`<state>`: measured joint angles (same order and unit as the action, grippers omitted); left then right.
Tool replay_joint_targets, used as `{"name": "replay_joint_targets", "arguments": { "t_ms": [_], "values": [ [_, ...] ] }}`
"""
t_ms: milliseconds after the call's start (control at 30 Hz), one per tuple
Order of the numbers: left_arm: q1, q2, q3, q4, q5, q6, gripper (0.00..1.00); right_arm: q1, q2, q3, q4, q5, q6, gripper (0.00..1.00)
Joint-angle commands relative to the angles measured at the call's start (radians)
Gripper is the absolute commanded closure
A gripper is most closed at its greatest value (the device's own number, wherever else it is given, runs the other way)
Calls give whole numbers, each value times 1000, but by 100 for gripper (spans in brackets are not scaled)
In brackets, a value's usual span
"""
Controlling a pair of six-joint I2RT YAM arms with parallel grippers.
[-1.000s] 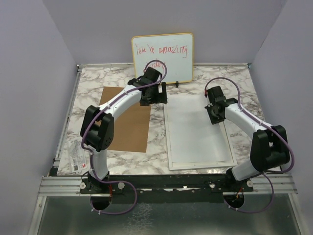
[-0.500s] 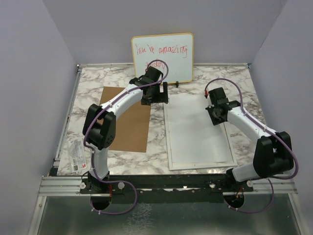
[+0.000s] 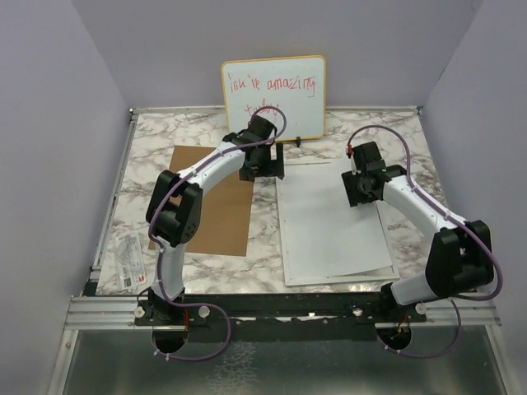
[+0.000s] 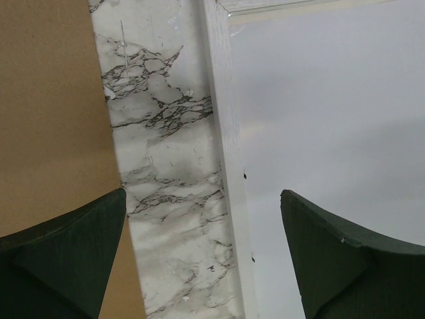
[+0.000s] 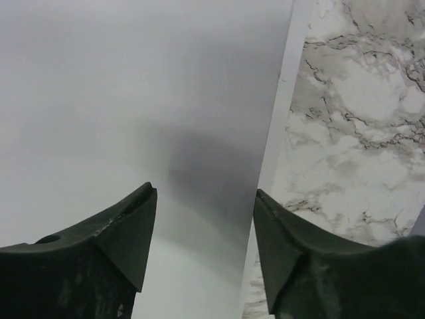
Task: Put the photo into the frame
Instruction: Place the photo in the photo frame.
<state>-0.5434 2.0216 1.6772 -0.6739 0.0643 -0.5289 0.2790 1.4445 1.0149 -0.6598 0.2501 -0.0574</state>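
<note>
Jaws on the 2 grippers are spread apart, gripping nothing. The photo lies white side up, a bit crooked on the frame, right of center on the marble table. Right gripper hangs over the photo's right edge, and left gripper straddles the frame's left rim. Brown board sits just left, with the whiteboard standing at the back.

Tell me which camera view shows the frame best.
Top external: the whole frame is in view there, mostly covered by a white sheet. Left wrist shows only a corner and a stretch of its left rim; right wrist shows only a sliver of rim beside the sheet.
</note>
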Motion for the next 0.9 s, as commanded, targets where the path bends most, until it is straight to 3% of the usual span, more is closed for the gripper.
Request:
{"name": "replay_joint_targets", "arguments": {
  "t_ms": [0,233,467,667,867],
  "values": [
    [2,29,19,7,17,19,1,-28,29,71,12,81,106,35],
    [2,76,42,10,70,27,1,-89,8,108,77,47,187,20],
    [2,117,44,21,162,18,1,-236,89,107,74,18,420,20],
    [2,145,34,31,194,0,1,-375,141,36,127,-161,529,20],
    [2,172,25,34,253,-21,1,-433,162,-77,213,-368,563,19]
  ]
}}
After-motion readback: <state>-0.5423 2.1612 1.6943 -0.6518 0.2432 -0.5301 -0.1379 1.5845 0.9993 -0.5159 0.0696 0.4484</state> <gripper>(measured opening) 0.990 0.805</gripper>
